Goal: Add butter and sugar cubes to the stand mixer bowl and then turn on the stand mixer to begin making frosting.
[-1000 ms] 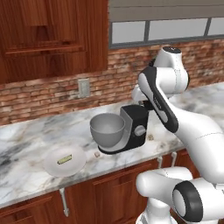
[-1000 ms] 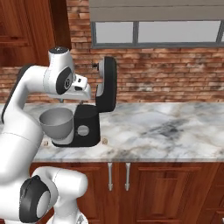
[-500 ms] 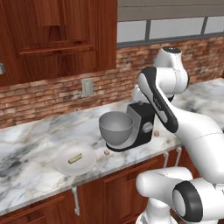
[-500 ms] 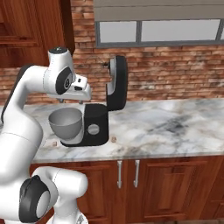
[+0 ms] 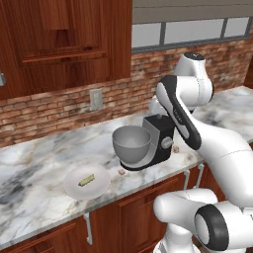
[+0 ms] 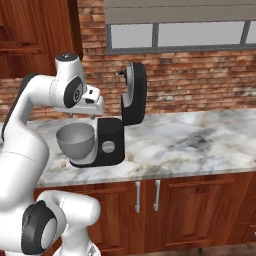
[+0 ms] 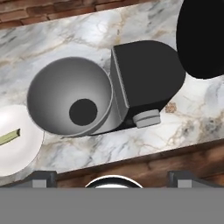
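Marble, grey-veined, makes up the tabletop (image 5: 44,163) on which we see the black stand mixer (image 5: 160,138), set near the front edge with its head (image 6: 134,92) tilted up and back. Its grey metal bowl (image 5: 131,145) sits on the mixer's base, open and with nothing in it that we can make out. We find the butter (image 5: 86,180), a small yellowish-green stick, lying on a white plate (image 5: 101,185) near the front edge, just beside the bowl and apart from it. One pale sugar cube (image 5: 121,172) rests on the tabletop between plate and mixer base; another (image 6: 130,157) lies at the mixer's other side. Our claw (image 7: 112,177) hangs above the bowl and mixer, looking down on them, its fingers (image 7: 43,177) spread wide apart and holding nothing.
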### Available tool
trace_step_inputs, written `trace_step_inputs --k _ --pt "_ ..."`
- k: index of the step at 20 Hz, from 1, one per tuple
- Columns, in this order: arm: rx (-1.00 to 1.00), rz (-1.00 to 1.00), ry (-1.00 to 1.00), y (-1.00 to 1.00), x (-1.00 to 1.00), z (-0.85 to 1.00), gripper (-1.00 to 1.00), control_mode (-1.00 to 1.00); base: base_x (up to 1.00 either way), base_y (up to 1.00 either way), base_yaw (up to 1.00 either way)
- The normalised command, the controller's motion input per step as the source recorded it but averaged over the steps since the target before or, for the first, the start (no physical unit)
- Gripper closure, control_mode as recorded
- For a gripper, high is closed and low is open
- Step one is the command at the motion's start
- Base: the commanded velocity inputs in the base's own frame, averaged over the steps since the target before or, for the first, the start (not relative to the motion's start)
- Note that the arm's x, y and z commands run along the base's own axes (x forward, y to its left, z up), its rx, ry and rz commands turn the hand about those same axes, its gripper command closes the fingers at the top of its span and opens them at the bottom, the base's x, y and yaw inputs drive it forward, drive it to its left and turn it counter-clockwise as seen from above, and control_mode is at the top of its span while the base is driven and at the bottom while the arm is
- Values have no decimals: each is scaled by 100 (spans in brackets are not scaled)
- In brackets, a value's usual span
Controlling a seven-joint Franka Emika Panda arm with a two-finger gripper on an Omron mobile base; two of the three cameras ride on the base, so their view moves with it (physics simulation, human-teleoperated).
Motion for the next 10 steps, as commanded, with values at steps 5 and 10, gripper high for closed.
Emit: trace_step_inputs --k 5,10 --pt "0 0 -1 -7 0 0 -100 -100 0 0 0" --pt "0 20 -4 -33 0 -4 -100 -100 0 0 0"
